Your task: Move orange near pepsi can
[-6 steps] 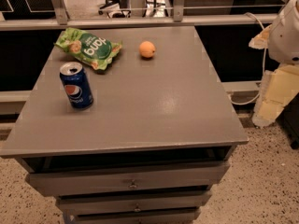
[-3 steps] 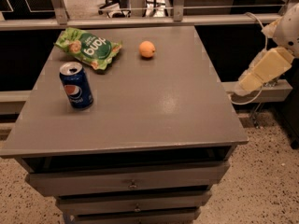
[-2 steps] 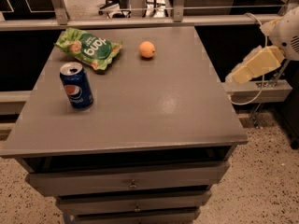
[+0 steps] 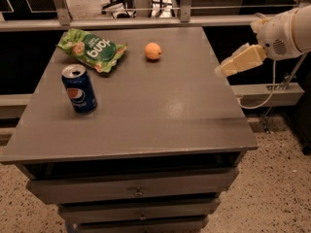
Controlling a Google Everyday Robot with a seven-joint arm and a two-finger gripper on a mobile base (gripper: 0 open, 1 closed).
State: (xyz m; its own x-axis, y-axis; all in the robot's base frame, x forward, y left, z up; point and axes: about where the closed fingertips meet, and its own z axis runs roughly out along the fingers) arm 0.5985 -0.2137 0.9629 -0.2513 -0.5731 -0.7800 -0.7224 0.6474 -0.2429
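Note:
The orange [image 4: 153,51] lies on the grey table top [image 4: 146,110] toward the back, right of centre. The pepsi can [image 4: 79,89] stands upright near the left side, well in front and to the left of the orange. My arm comes in from the right, and its cream end with the gripper [image 4: 226,68] hangs over the table's right edge, well to the right of the orange and above the surface. It holds nothing that I can see.
A green snack bag [image 4: 91,49] lies at the back left, behind the can and left of the orange. The table has drawers [image 4: 138,191] below its front edge. A metal rail [image 4: 146,21] runs behind the table. A cable [image 4: 265,98] hangs at the right.
My arm has swung leftward from beside the table, bringing the gripper end to the table's right edge. The orange, can and bag have not moved.

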